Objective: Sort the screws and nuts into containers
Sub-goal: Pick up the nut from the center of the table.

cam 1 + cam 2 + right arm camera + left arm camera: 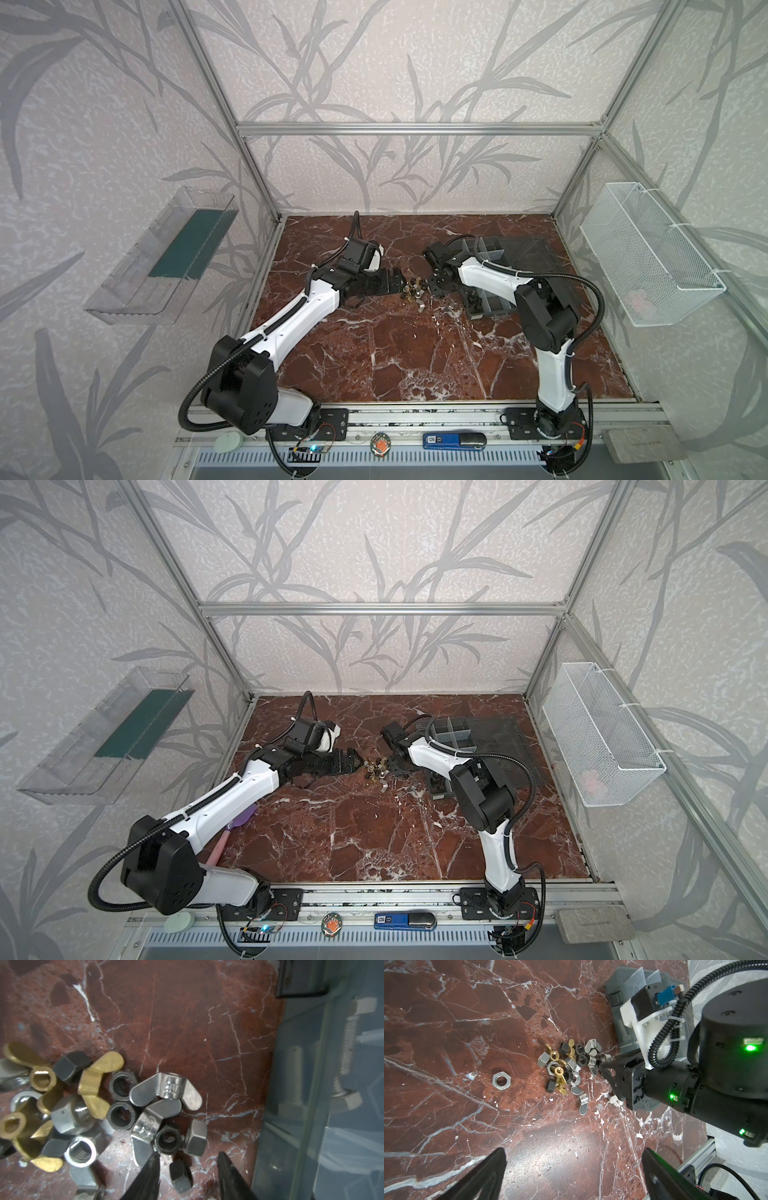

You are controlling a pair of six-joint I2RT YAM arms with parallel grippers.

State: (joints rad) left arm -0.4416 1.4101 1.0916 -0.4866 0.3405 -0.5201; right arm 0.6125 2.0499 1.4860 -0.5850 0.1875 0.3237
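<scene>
Surface: a red-brown marble-patterned bench carries everything.
Containers: a flat dark grey plastic organizer box with translucent dividers sits on the right half of the bench, partly hidden under the right arm. Its smoky transparent lid lies folded open beside it.
Loose hardware: a small heap of silver, dark grey and brass-coloured hex nuts and wing nuts lies on the bench just beside the box, on its left.
Stray piece: one flat silver hex nut lies alone, apart from the heap, on the side away from the box.
In the box: two silver hex-head bolts show through the translucent wall in the right wrist view.
Right arm: the right end effector is down at the heap's box-side edge. Its jaws are partly apart, one finger on each side of a small dark grey hex nut that lies on the bench. A gap shows on both sides, so nothing is gripped.
Left arm: the left end effector points at the heap from the opposite side and stops short of it. Its jaws are spread wide and hold nothing.
</scene>
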